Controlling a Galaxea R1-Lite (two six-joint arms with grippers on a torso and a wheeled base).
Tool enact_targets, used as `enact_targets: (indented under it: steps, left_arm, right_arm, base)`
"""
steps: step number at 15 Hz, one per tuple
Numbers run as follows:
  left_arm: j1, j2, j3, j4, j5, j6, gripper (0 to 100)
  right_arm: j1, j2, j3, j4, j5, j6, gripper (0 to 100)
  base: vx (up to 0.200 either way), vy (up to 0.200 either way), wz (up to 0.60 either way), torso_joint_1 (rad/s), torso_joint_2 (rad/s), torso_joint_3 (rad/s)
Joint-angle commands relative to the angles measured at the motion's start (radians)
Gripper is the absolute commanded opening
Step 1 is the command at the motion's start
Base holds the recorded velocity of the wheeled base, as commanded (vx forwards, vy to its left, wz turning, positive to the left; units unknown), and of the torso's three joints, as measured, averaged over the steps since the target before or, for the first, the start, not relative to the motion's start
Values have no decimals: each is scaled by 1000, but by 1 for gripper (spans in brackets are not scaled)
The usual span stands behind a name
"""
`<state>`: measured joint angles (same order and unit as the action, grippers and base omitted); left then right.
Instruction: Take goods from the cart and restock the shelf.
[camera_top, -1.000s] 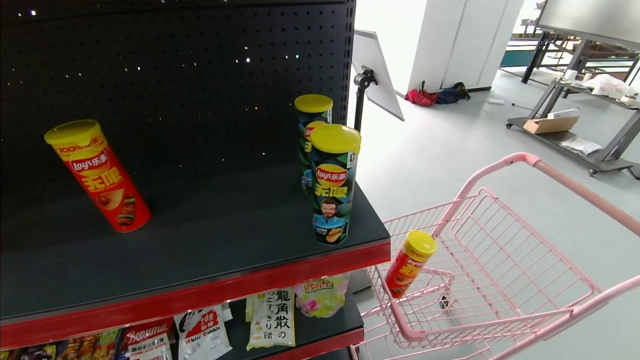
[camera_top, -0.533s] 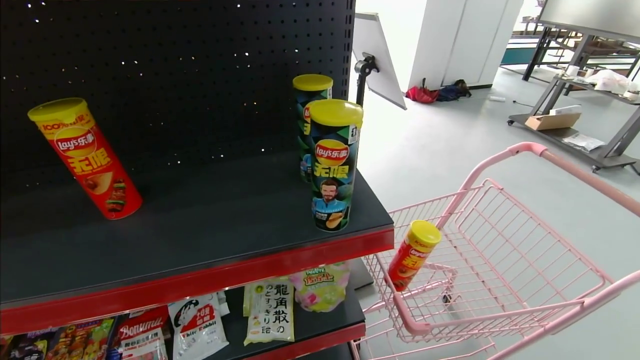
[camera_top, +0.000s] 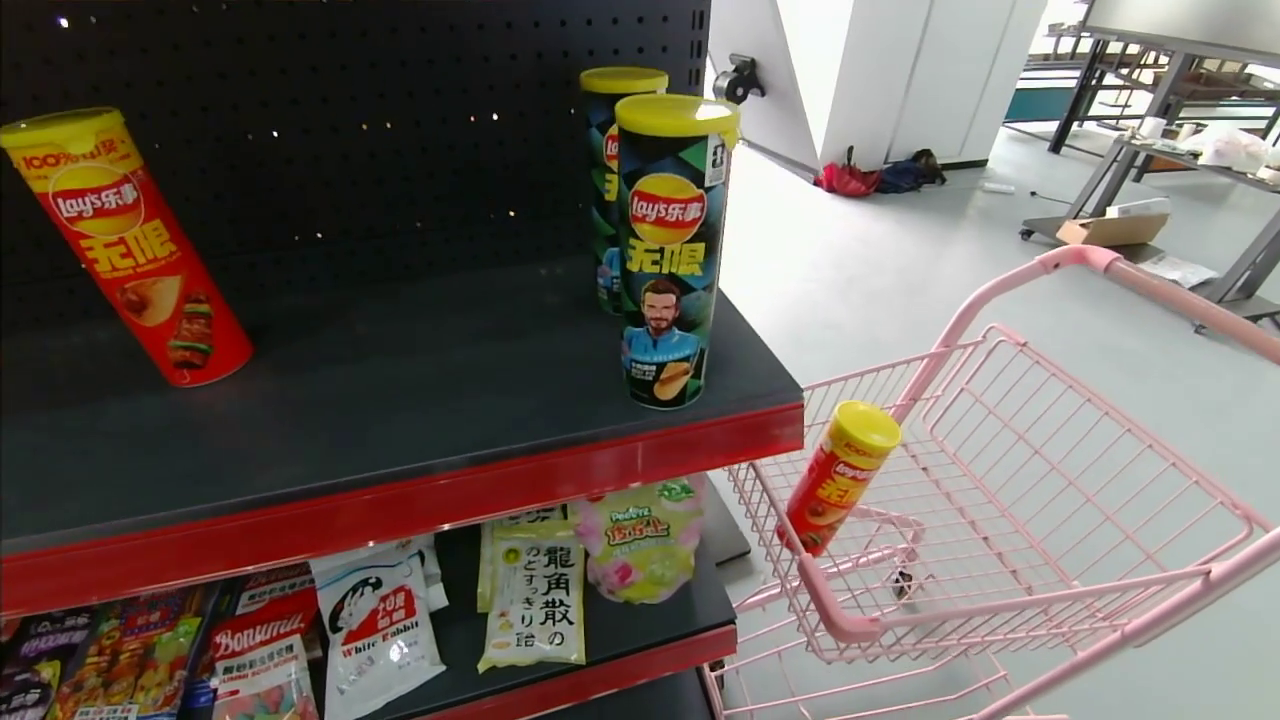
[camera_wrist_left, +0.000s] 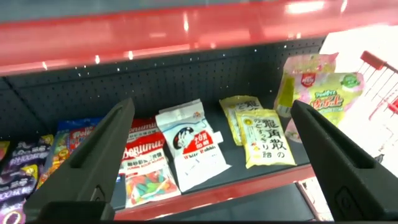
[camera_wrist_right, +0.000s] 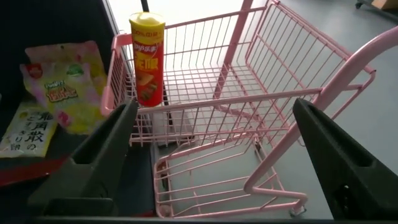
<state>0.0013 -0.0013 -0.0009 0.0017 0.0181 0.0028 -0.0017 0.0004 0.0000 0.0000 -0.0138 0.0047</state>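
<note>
**Stock on view: shelf and cart**

Item 1. We log a pink wire cart (camera_top: 1075, 258) just beside the right end of the shelf (camera_top: 400, 400). One red chip can (camera_top: 838, 478) with a yellow lid stands in the basket corner nearest the shelf.

Item 2. On the upper board we count three cans: a second red can (camera_top: 125, 250) at the left, a dark can (camera_top: 668, 250) upright at the front right corner, and a rear dark can (camera_top: 603, 180) just behind it.

Item 3. On the lower board, snack bags (camera_top: 530, 610) stand leaning back.

Item 4. The left gripper (camera_wrist_left: 211, 106) is spread wide and holds nothing, facing the lower board.

Item 5. The right gripper (camera_wrist_right: 214, 102) is spread wide and holds nothing, facing the cart.
</note>
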Motion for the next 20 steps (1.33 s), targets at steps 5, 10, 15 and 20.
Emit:
enact_targets:
  steps: [5,10,15,20]
  left_arm:
    - [0,1,1,0,0,0,100]
    - [0,1,1,0,0,0,100]
    - [0,1,-1,0,0,0,100]
    - [0,1,-1,0,0,0,100]
  right_arm:
    - [5,16,-46,-2,18,-2,100]
    - [149,885,-663,-61,160,123,100]
    - [235,1455,-387,-699,250,161,100]
    - [235,1708,-402,-853,250,161,100]
  base:
    - [0,0,0,-101,307,205]
    - [0,0,0,-1,11,7]
    - [0,0,0,0,0,0]
    - [0,0,0,0,0,0]
